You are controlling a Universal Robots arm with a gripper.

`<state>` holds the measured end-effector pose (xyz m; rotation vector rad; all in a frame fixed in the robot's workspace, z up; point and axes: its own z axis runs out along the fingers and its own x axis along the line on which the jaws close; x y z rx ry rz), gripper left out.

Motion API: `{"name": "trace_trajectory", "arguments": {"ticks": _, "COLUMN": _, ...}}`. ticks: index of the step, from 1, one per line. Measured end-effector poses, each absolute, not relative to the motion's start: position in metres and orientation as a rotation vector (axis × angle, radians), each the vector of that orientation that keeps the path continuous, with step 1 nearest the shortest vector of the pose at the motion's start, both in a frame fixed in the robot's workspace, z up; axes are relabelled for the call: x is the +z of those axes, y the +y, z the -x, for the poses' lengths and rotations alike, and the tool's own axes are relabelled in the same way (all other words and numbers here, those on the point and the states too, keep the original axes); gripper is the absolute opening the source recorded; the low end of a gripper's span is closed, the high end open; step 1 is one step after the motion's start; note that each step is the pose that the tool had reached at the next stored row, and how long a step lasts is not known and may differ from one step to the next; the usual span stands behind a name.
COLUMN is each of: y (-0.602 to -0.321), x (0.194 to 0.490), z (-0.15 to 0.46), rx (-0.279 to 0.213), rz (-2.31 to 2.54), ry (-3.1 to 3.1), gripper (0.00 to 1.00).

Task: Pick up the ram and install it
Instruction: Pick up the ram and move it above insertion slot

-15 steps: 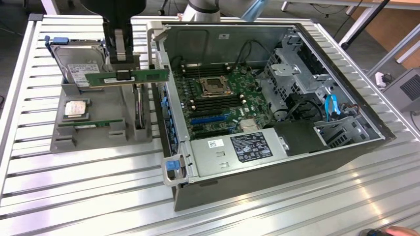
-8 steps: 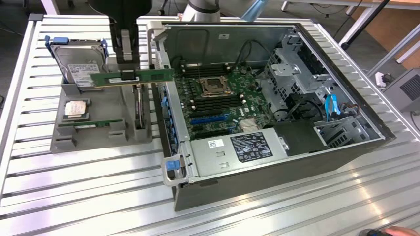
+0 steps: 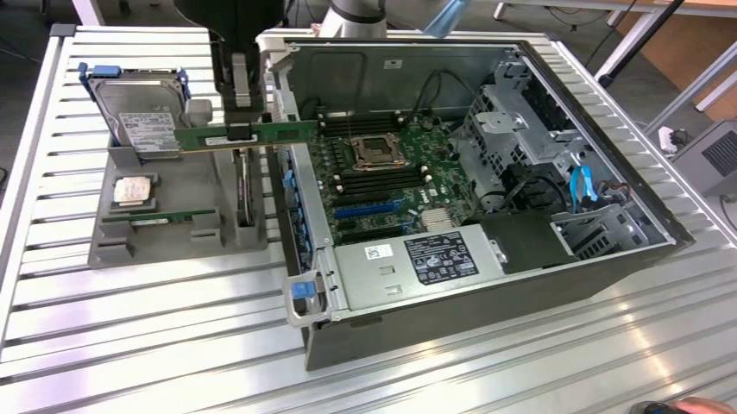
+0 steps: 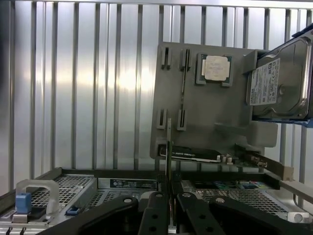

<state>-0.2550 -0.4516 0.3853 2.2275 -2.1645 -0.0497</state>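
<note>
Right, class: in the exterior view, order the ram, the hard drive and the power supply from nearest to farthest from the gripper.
1. ram: held in the gripper.
2. hard drive: in the grey holder, on the exterior view's left.
3. power supply: inside the case, on the exterior view's right.

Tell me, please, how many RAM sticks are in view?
2: the ram gripped by the hand beside the case, and a second stick in the grey tray. Others may be hidden.
</note>
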Motion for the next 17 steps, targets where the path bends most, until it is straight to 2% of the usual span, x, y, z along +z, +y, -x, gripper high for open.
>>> {"name": "trace_trajectory", "arguments": {"ticks": 17, "y": -0.451, "x": 0.383, "z": 0.192, "rx": -0.050, "rz": -2.227, "ry": -2.164, "gripper": 0.13}}
